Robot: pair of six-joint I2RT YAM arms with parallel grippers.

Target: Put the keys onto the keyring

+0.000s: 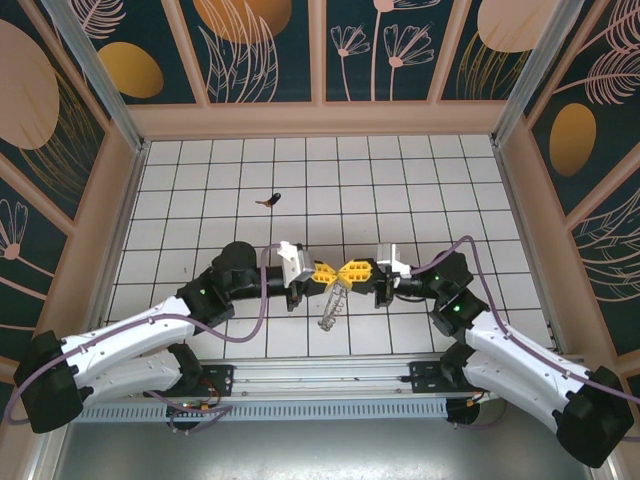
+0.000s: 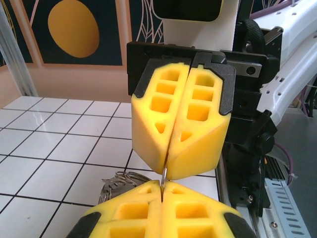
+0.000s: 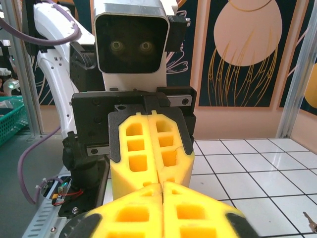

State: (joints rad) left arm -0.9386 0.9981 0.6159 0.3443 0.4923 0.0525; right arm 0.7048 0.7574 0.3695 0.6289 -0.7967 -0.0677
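My two yellow-fingered grippers meet tip to tip above the tiled floor near the front. The left gripper (image 1: 330,270) (image 2: 162,187) is shut on a thin wire of the keyring (image 1: 333,303). That wire runs straight up into the slit of the right gripper (image 1: 347,270) (image 2: 167,171), which is just slightly open. The rest of the keyring (image 2: 118,182), a grey hoop fringed with small loops, hangs below the fingers. The keys (image 1: 268,200), one small dark piece with a reddish tail, lie alone on the tiles farther back and to the left.
Wooden walls with patterned panels enclose the white tiled floor (image 1: 420,190). A metal rail (image 1: 330,385) runs along the near edge between the arm bases. In the right wrist view the left arm's camera housing (image 3: 131,42) faces me at close range.
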